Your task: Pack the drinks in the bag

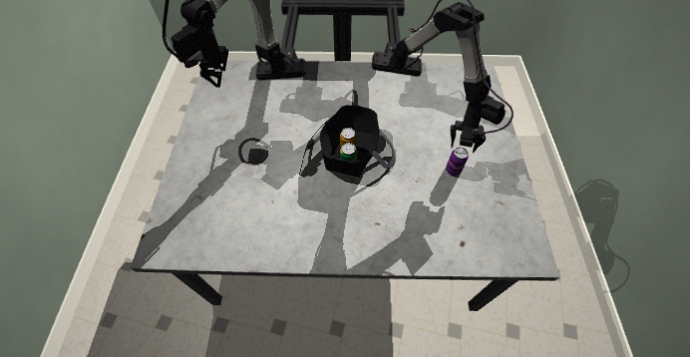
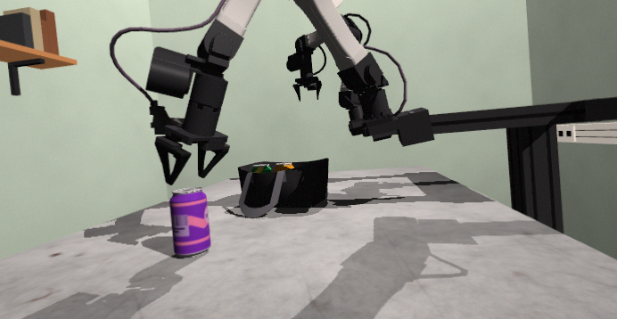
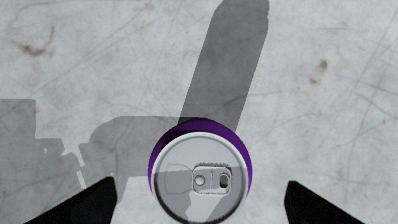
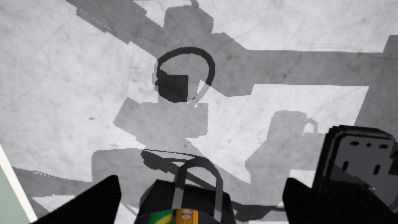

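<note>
A purple can [image 1: 457,163] [image 2: 191,223] [image 3: 200,150] stands upright on the table, apart from the bag. My left gripper [image 1: 464,148] [image 2: 186,180] [image 3: 200,188] is open just above it, with the can's lid between the fingers in the left wrist view. The black canvas bag [image 1: 344,169] [image 2: 312,185] [image 4: 160,192] stands mid-table with its walls up. An orange can [image 1: 347,136] [image 2: 283,167] [image 4: 186,217] and a green can [image 1: 348,151] [image 2: 261,167] [image 4: 162,217] are upright inside; their bases are hidden. My right gripper [image 1: 211,79] [image 2: 309,98] [image 4: 201,186] is open and empty, high over the table's far corner.
The bag's handle loop [image 2: 259,212] hangs outward towards the purple can's side. Both arms' bases stand at the table's rear edge beside a black frame [image 1: 342,5]. The right arm's base plate [image 4: 357,155] shows in the right wrist view. Arm shadows cross the table [image 1: 214,237].
</note>
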Controlling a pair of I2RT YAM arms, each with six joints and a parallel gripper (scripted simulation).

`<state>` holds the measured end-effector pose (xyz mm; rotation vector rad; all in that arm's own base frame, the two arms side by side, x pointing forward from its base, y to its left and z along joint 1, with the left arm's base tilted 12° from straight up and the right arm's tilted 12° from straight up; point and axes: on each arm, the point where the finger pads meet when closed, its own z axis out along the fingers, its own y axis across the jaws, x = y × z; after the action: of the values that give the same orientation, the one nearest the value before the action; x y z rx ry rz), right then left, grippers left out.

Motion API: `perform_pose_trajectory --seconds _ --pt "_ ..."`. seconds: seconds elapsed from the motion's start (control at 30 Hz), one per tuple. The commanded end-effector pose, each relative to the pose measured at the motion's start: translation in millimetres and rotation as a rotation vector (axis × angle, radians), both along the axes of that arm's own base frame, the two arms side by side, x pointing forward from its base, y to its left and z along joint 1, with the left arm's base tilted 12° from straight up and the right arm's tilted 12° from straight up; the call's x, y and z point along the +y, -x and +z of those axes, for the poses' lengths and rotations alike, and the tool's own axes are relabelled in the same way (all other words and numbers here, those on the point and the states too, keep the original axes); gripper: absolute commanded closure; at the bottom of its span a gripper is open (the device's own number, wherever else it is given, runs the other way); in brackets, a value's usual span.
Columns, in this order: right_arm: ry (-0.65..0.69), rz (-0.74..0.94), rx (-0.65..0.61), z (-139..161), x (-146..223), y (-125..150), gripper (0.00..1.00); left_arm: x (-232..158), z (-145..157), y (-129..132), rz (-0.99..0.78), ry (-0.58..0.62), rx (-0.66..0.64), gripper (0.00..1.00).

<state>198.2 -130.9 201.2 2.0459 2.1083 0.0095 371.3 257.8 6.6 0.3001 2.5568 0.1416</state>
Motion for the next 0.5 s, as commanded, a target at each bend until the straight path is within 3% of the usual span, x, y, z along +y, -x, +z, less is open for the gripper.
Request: perform_pose_trajectory --seconds 0.0,0.47 --pt "0.018 -0.008 -0.011 4.3 0.1 2.4 0.14 -3.5 -16.6 -1.5 -0.002 0.018 0.003 0.16" --pt "0.018 -0.008 -0.011 4.3 0.1 2.4 0.14 -1.7 -36.4 -6.1 -0.005 0.017 0.002 0.16"
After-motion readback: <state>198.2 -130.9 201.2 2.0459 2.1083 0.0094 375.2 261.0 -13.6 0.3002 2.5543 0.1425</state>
